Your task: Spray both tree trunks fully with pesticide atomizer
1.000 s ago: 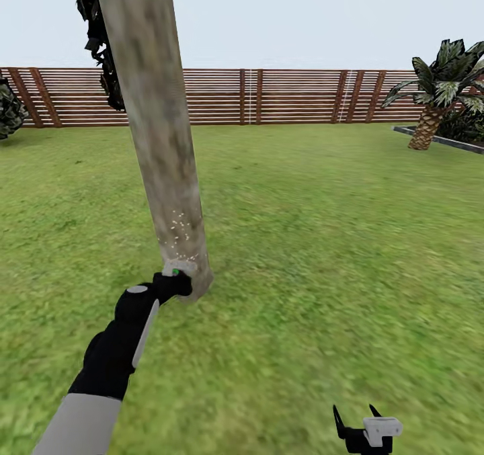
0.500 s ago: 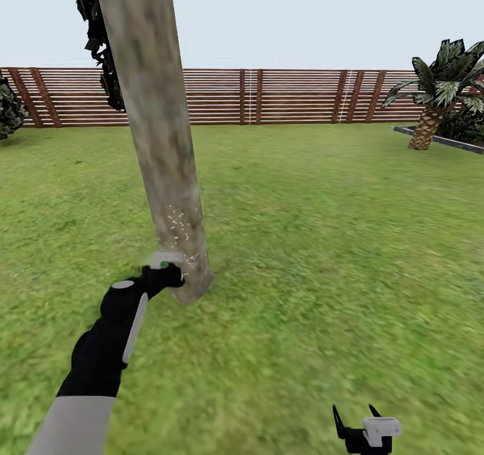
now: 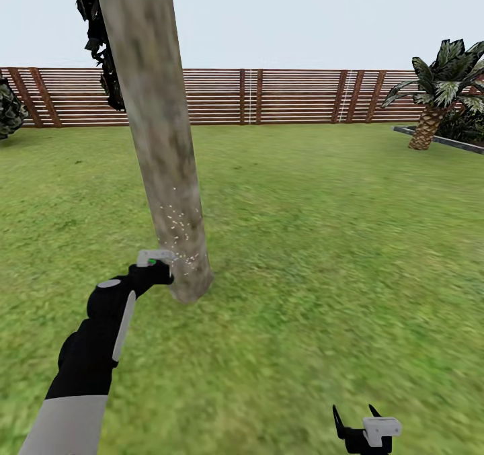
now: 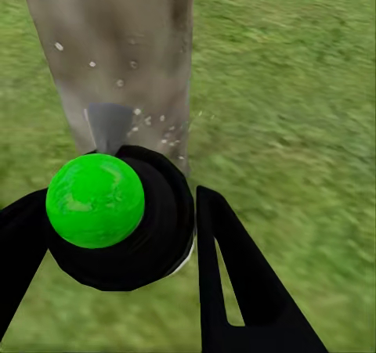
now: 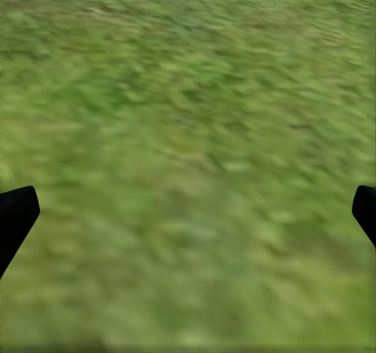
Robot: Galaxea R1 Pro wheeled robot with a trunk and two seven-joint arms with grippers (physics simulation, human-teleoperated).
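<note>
Left gripper [image 4: 117, 235] clamps the pesticide atomizer [image 4: 117, 220]; sweep its nozzle toward twelve o'clock up the tree trunk [image 3: 158, 126], right gripper [image 3: 356, 425] idle, fingers apart

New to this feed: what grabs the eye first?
The thick pale tree trunk rising at the head view's left, its lower bark flecked with small white specks. Right at its base, the left gripper holds the pesticide atomizer, a dark bottle with a bright green spot, aimed at the bark. The right gripper hangs open over bare grass.
</note>
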